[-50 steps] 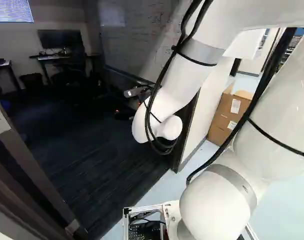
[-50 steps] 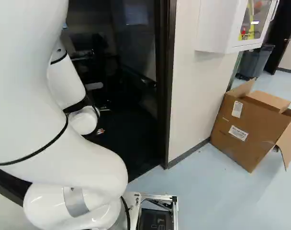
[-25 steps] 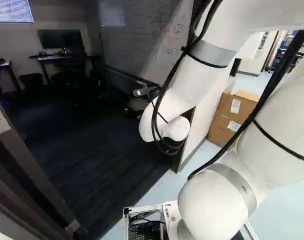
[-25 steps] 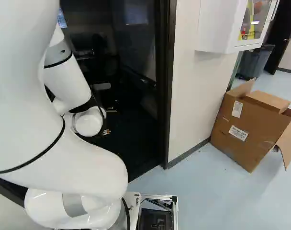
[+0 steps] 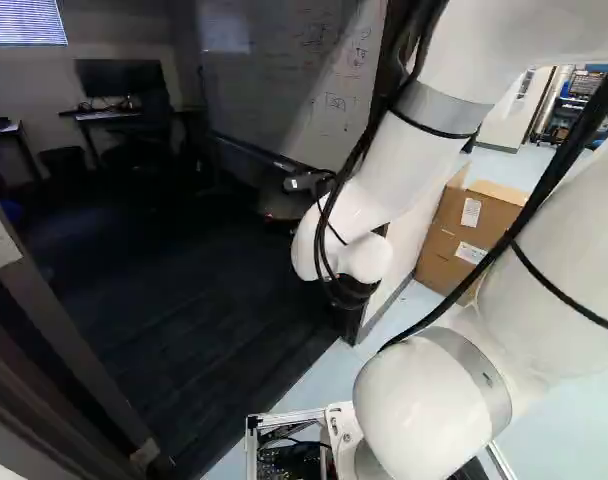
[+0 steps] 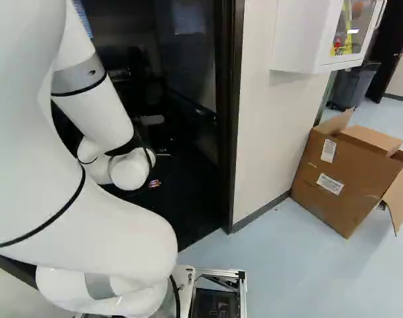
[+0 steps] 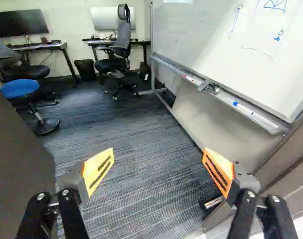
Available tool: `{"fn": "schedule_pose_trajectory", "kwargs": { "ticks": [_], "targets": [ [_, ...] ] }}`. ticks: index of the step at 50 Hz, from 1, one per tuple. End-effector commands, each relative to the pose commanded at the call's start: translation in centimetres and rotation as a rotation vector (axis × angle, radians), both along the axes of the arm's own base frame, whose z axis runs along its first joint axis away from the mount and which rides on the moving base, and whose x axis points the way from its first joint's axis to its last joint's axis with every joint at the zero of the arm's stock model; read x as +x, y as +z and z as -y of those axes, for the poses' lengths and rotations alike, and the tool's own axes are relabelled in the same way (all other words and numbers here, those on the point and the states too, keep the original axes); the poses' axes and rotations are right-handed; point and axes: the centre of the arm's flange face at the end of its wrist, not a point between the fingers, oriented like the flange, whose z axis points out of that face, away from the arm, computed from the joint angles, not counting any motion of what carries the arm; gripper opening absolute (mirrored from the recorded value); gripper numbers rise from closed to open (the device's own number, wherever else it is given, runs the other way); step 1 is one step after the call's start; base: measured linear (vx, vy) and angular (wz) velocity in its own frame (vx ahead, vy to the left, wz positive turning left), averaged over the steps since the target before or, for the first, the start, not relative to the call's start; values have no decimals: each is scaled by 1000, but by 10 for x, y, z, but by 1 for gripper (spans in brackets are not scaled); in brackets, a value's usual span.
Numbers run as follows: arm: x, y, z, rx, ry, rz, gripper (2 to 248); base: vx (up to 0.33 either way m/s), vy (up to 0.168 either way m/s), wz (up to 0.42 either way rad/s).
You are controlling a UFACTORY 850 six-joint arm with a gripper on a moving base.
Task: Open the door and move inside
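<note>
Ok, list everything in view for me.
Door frame: one, brown, room's entrance
Whiteboard: one, white, inside room
Markers: at least two, white, whiteboard tray
Desks: two, black, far wall
Monitors: two, one dark and one pale, above desks
Office chairs: two, dark, by desks
Stool: one, blue, beside chair
Wastebasket: one, black, between desks
Window blind: one, pale, far wall
Cardboard box: one, brown, outside room
Wall cabinet: one, white, above box
Trash bin: one, grey, beyond box
Arm: one, white, at door frame
Claw: one, black, arm's end
</note>
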Motion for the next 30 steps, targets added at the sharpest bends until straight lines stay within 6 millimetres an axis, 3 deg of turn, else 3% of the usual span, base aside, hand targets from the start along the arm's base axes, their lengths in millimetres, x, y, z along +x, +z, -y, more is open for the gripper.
{"fn": "schedule_pose_trajectory", "kwargs": {
  "ticks": [30],
  "targets": [
    [-1, -1, 31, 0, -97, 2, 247, 0, 0, 0]
  ]
}}
